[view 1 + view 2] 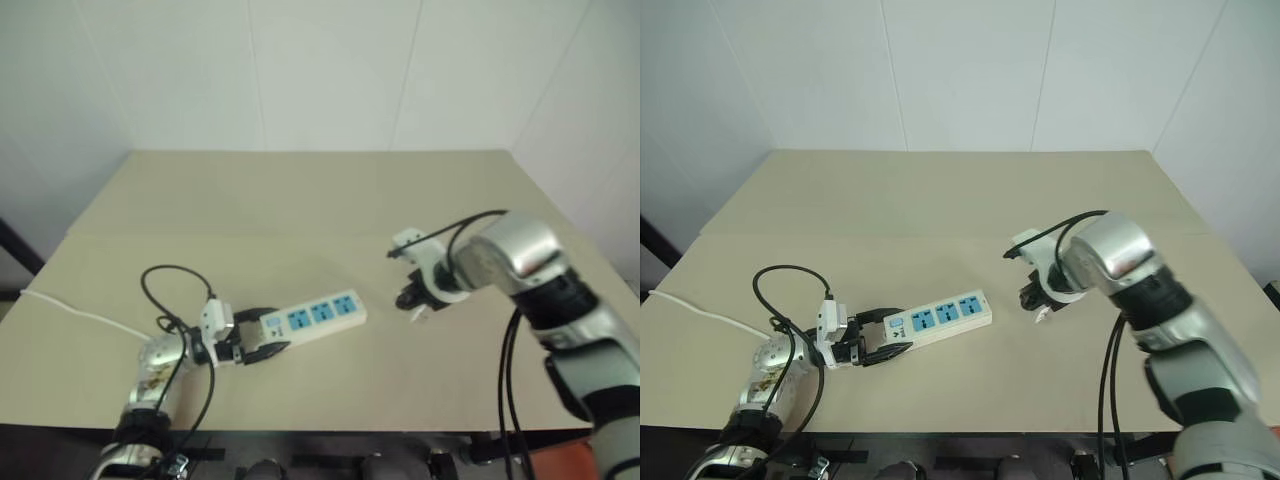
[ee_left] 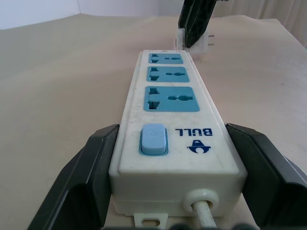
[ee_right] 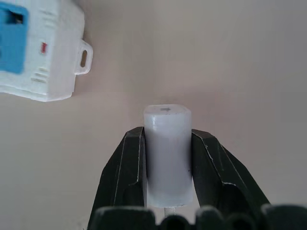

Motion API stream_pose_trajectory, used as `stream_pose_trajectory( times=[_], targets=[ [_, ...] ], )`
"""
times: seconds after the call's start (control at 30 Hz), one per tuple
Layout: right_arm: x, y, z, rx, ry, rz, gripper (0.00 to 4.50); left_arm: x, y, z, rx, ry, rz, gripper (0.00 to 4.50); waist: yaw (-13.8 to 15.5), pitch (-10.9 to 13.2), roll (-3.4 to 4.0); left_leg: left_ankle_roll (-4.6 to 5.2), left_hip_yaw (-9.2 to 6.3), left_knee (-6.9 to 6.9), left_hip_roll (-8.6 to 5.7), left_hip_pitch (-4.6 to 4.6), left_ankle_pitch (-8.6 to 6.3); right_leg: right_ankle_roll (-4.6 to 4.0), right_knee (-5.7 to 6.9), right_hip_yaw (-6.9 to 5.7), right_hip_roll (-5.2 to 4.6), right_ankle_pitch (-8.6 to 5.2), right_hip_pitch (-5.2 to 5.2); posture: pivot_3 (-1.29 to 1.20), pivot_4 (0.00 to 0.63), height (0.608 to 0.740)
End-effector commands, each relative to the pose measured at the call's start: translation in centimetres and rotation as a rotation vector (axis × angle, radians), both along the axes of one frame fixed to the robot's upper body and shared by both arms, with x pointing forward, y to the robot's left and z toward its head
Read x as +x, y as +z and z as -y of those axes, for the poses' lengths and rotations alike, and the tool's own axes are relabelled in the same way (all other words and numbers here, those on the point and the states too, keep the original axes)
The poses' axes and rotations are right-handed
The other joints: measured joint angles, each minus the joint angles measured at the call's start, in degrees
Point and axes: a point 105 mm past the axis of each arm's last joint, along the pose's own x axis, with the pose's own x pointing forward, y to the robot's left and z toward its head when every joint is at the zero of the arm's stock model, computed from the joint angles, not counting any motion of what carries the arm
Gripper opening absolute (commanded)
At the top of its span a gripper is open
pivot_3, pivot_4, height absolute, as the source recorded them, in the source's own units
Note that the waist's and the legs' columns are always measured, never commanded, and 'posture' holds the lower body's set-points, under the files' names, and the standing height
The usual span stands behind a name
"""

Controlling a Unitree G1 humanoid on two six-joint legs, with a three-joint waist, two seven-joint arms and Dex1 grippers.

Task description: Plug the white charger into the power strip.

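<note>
Probably a lab or test room: a bare beige table (image 1: 300,200) against plain white walls (image 1: 330,70).

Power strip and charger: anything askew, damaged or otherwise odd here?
Nothing stands out. The power strip lies flat on the table, its switch end between the left gripper fingers, all three sockets free. The right gripper holds the white charger squarely, clear of the strip.
</note>
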Motion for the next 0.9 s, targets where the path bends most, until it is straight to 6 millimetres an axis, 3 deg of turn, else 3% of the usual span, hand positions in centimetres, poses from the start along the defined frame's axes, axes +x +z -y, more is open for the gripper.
stream_pose_trajectory(
  times=[0.03, 0.17, 0.27, 0.4, 0.57, 0.73, 0.9],
  targets=[
    [-1.4, 3.8, -1.6, 0.128, 0.159, 0.132, 1.09, -1.4, -1.6, 0.2, 0.076, -0.118, -0.098, 3.26, -0.07, 0.00, 0.00, 0.00, 0.01, -0.03, 0.01, -0.07, 0.00, -0.01, 0.02, 0.01, 0.01, 0.00, -0.09, 0.00, 0.150, 0.740],
    [-2.5, 6.1, -1.9, 0.265, 0.292, 0.336, 1.09, -1.5, -1.0, 0.8, 0.085, -0.204, -0.096, 3.26, 0.04, 0.00, -0.03, 0.00, 0.01, -0.08, 0.07, -0.09, 0.00, 0.00, 0.01, 0.01, 0.10, 0.00, -0.13, 0.00, 0.150, 0.740],
    [-3.7, 7.4, -2.5, 0.515, 0.399, 0.498, 1.09, -1.7, -0.8, 1.4, 0.078, -0.260, -0.104, 3.26, 0.33, -0.02, -0.16, 0.00, 0.01, -0.05, 0.07, -0.08, 0.00, 0.08, -0.02, 0.00, 0.11, -0.05, -0.07, 0.00, 0.150, 0.740],
    [-4.1, 7.8, -3.2, 0.733, 0.413, 0.618, 1.09, -2.5, -1.2, 1.8, 0.074, -0.307, -0.130, 3.26, 0.16, -0.02, -0.16, 0.00, 0.06, 0.07, 0.04, -0.08, 0.01, 0.19, 0.07, 0.07, 0.08, -0.05, -0.06, 0.00, 0.150, 0.740],
    [-4.4, 6.7, -4.5, 1.030, 0.400, 0.578, 1.09, -3.2, -1.2, 2.6, 0.065, -0.330, -0.133, 3.26, 0.06, -0.03, -0.16, 0.01, 0.02, 0.07, 0.11, 0.06, 0.01, 0.04, 0.07, 0.07, 0.17, 0.04, 0.10, 0.00, 0.150, 0.740],
    [-3.5, 3.5, -6.1, 1.025, 0.391, 0.624, 1.09, -3.2, -1.3, 2.6, 0.094, -0.309, -0.111, 3.26, 0.24, -0.03, -0.16, 0.01, 0.01, 0.07, 0.10, 0.09, 0.01, 0.01, 0.06, 0.06, 0.16, 0.06, 0.13, 0.00, 0.150, 0.740],
    [-3.9, 2.0, -7.0, 1.081, 0.427, 0.640, 1.09, -3.3, -1.3, 2.4, 0.093, -0.279, -0.109, 3.26, 0.21, -0.03, -0.15, 0.01, 0.02, 0.07, 0.10, 0.10, 0.01, 0.01, 0.06, 0.06, 0.16, 0.06, 0.13, 0.00, 0.150, 0.740]
  ],
)
